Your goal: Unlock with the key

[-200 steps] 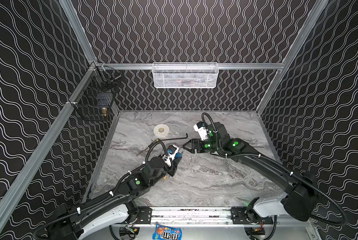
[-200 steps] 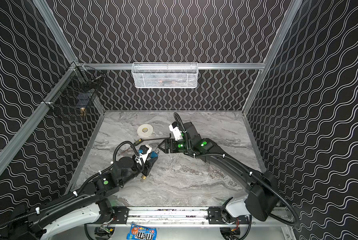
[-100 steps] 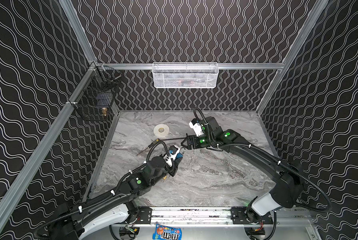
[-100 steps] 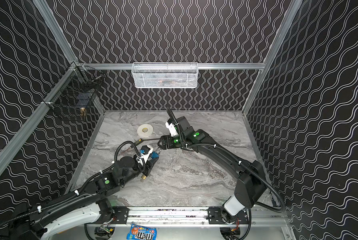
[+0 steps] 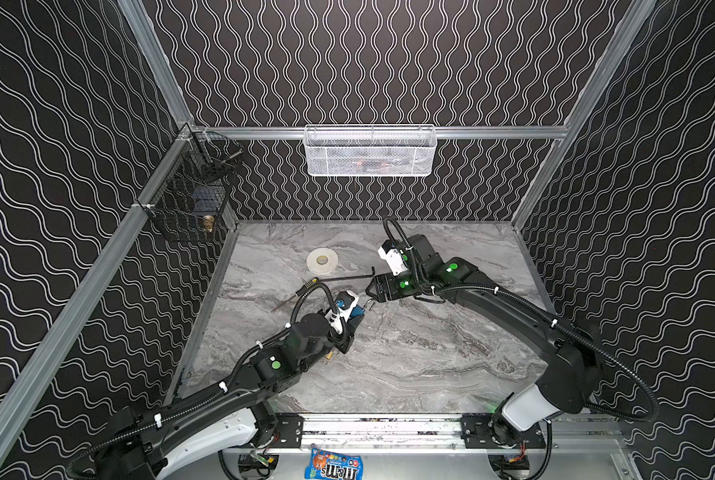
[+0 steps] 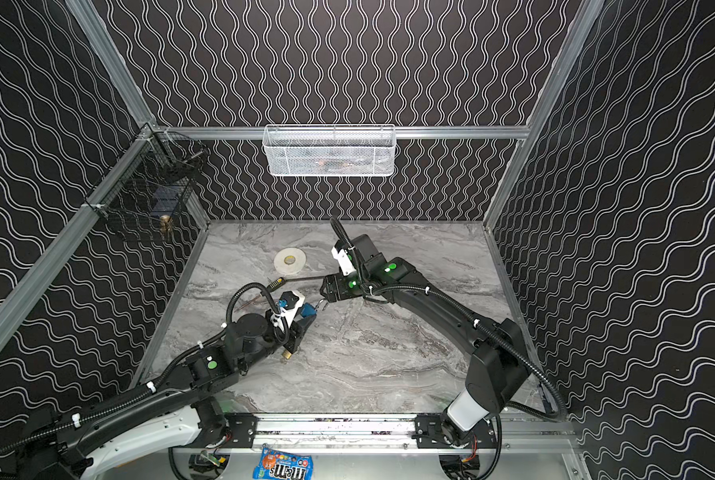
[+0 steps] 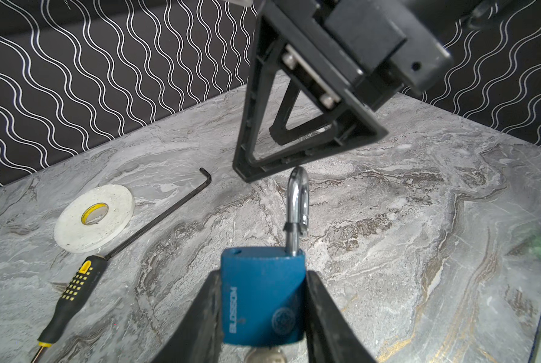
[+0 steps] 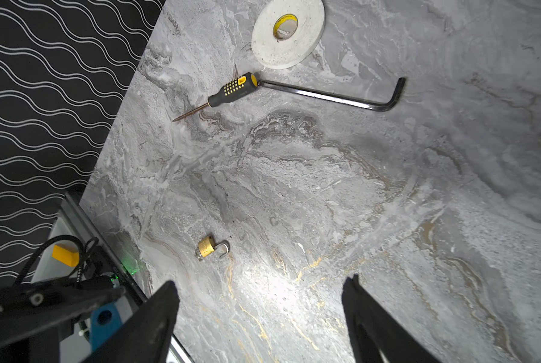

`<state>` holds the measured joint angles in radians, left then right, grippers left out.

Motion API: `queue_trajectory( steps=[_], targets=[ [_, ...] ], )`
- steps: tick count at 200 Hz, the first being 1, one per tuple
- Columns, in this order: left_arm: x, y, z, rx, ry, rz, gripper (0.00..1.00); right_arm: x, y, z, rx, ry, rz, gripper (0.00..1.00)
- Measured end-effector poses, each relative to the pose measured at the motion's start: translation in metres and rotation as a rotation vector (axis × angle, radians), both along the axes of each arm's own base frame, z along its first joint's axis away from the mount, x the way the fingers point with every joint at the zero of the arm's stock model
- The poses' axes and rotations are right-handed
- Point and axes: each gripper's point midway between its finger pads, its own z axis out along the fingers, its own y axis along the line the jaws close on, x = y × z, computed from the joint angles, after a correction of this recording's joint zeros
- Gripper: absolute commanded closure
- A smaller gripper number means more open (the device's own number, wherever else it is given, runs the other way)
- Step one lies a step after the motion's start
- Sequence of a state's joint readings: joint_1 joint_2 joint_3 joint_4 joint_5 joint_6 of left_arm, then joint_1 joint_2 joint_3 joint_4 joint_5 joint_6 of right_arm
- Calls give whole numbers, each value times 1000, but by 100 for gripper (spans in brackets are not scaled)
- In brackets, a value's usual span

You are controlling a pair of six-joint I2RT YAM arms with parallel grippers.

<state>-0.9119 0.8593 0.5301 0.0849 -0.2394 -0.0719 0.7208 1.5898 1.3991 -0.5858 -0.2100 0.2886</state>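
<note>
Your left tool [image 7: 262, 284] is clenched on the narrow sides of the blue padlock [image 7: 256, 314], which it seems to hold well above the tabletop [image 7: 420, 220] near the middle. Your right tool [image 8: 261, 281] gapes wide and carries nothing. Read the shackle [image 7: 297, 195] as sprung: one leg sits in the body and the other hole is bare, so the unlocking looks all but done. One of the right tool's fingers [image 7: 253, 151] hangs just beside the shackle's crown; whether they touch cannot be told. To prove the release, close the right tool around the crown and draw straight along the seated leg, without twisting. Squeeze firmly with the left so the body cannot slip. What looks like the key [image 7: 264, 357] shows under the body, mostly hidden; stay off it. Your left arm reaches from the near left toward the middle, with the shackle pointing at the right tool. Your right arm comes from the near right with its elbow raised, the forearm sloping down and the tool tipped over the lock.
</note>
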Motion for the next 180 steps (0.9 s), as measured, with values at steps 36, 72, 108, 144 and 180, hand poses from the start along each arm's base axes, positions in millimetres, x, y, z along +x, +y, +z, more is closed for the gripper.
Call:
queue_trajectory(
  steps=[36, 72, 108, 144, 180],
  targets=[
    [0, 0, -4, 8, 6, 2, 100, -12, -8, -5, -8, 12, 16, 17],
    [2, -1, -9, 20, 15, 5, 100, -17, -15, -8, 4, 32, 19, 17],
    [4, 0, -13, 34, 23, 19, 100, -17, -32, -15, -9, 41, -23, 15],
    [9, -5, -19, 45, 62, 36, 100, -10, -62, -27, -37, 45, -142, 12],
    [15, -15, -48, 125, 162, 41, 100, -8, -96, -41, -31, 46, -266, 11]
  ],
)
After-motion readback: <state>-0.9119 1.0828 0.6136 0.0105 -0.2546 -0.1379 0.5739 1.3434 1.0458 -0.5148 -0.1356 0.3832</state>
